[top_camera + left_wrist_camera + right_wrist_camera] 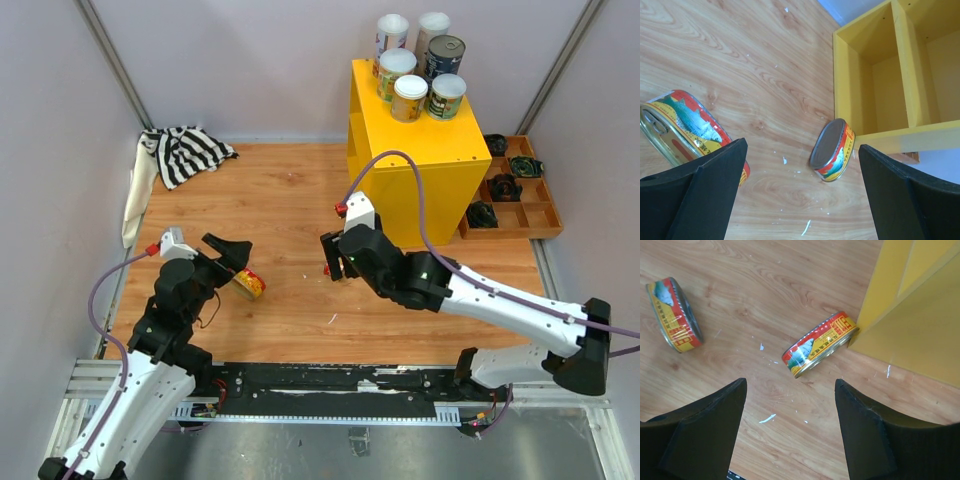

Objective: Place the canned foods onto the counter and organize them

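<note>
Yellow-and-red can rests just beside the counter. We centre the right gripper, wide open and empty, squarely over it before closing.

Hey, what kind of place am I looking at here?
Likely a robot test cell, not a kitchen: plain panel walls, a black mounting rail up front, and a yellow box standing in as the counter.

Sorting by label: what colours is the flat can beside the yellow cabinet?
The flat can is red and yellow; right wrist view best.
</note>
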